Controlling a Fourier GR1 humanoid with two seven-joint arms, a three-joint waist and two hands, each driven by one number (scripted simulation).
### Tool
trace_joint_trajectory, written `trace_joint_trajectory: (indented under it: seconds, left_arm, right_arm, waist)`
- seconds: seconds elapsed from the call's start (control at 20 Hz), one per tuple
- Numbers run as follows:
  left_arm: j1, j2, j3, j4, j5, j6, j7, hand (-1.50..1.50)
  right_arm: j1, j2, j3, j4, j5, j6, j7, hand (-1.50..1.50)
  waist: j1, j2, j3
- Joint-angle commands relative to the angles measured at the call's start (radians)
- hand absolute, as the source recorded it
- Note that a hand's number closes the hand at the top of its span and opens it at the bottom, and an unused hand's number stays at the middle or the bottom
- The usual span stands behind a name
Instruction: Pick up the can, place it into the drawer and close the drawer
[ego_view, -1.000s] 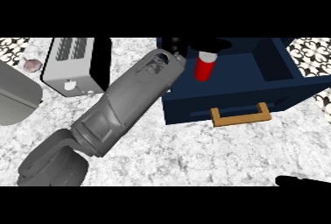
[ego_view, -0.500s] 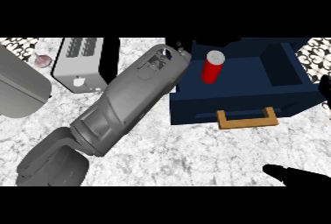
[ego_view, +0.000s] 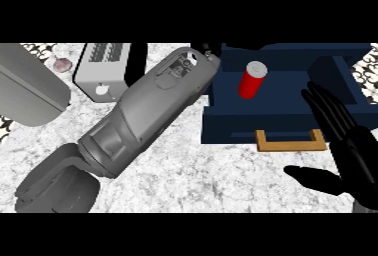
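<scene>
The red can (ego_view: 251, 82) stands upright inside the open blue drawer (ego_view: 280, 122), toward its far left part, so the placing step looks done and the closing step is the one in hand. The left forearm (ego_view: 148, 115) runs diagonally from the near left across the desk (ego_view: 192, 175) up to the drawer's far left corner; the left robot hand (ego_view: 207, 49) shows only as a dark patch at that corner, just left of the can and seemingly apart from it, and whether its fingers are apart or together cannot be told. The right robot hand (ego_view: 347, 145) is at the right, fingers straight and spread, thumb out toward the left, holding nothing; it sits near the drawer's front right, just right of the wooden handle (ego_view: 291, 141). The next move, as I judge it, calls for the left arm to clear the drawer and for a hand to press the drawer front, by the handle, toward the far side until it shuts, squarely enough that the upright can is not tipped. Far left on the desk stand a toaster (ego_view: 103, 70) and a grey appliance (ego_view: 29, 90).
</scene>
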Motion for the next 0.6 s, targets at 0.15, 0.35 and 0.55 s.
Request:
trace_joint_trajectory:
  seconds: [0.15, 0.35, 0.55]
  left_arm:
    - [0.029, 0.035, -0.01, -0.095, -0.043, 0.018, 0.083, -1.5]
    - [0.087, 0.124, -0.011, -0.172, -0.066, -0.012, 0.11, -1.5]
    - [0.117, 0.187, -0.037, -0.274, -0.102, -0.005, 0.205, -1.5]
  right_arm:
    - [-0.035, 0.053, 0.075, 0.25, 0.231, -0.171, -0.008, -1.5]
    - [-0.158, 0.092, 0.003, 0.437, 0.212, -0.274, -0.041, -1.5]
    - [-0.159, 0.088, -0.016, 0.599, 0.209, -0.348, -0.121, -1.5]
  waist:
    - [0.033, -0.012, 0.0]
    - [0.046, -0.01, 0.0]
    - [0.046, -0.013, 0.0]
